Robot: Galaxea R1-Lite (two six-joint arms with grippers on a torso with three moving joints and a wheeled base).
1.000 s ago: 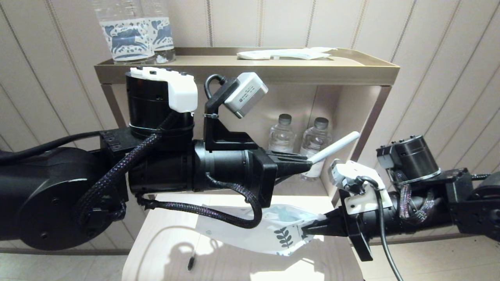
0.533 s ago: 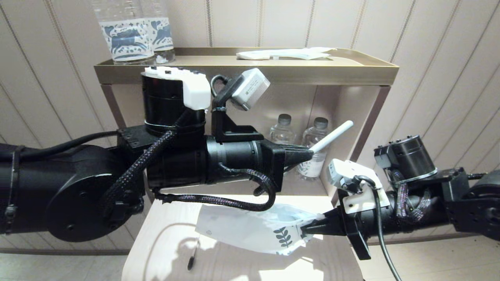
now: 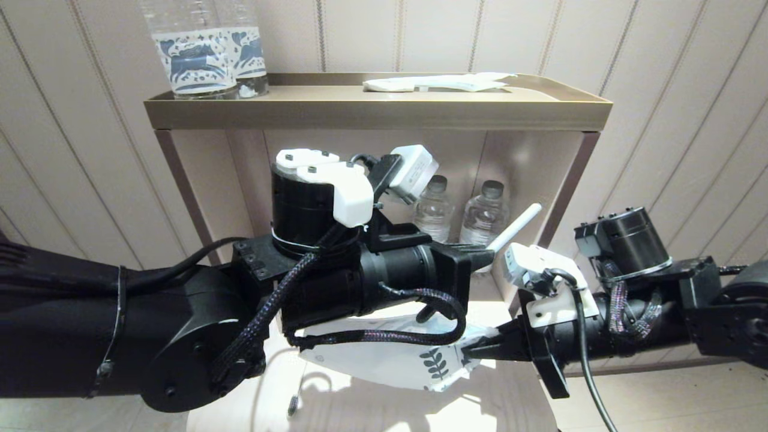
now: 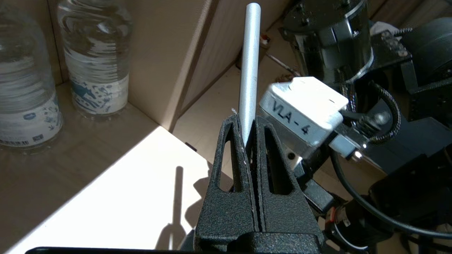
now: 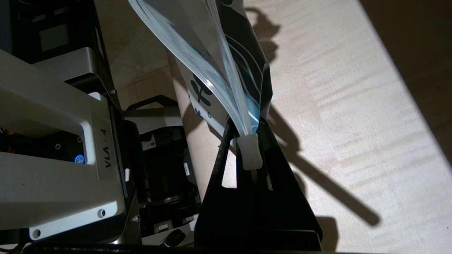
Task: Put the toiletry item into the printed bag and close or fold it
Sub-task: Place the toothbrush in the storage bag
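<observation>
Printed bag (image 3: 390,360): white pouch with a dark leaf motif, held just above the pale wooden table, its body stretching toward the robot's left and passing under the left arm.
Wall (image 3: 660,72): beige panelling with thin vertical stripes, behind everything.
Shelf unit (image 3: 378,111): brass-coloured, standing at the far end of the table, with a tray-like top and an open compartment below.
Table (image 3: 510,408): light wood grain, crossed by bright sun patches and hard shadows of the arms.
Left arm: reaches across from the left at mid height, above the bag and in front of the shelf compartment.
Right arm: comes in low from the right, level with the bag.
Large bottles (image 3: 204,54): two, with blue-printed labels, on the shelf top at its left end.
Small water bottles (image 3: 483,216): two, side by side inside the compartment, partly behind the left gripper.
Flat white packet (image 3: 438,83): lies on the shelf top toward its right end.
Left gripper (image 4: 249,132): fingers pressed together on the lower end of the white stick.
White stick (image 4: 249,67): a slim straight toiletry item, slanting up and away from the fingertips toward the compartment's right wall, above the bag and outside it.
Right gripper (image 5: 249,141): clamped on the bag's right edge, where the layered plastic gathers; the bag fans out from the fingertips.
Bag opening: cannot tell whether it gapes or lies flat.
</observation>
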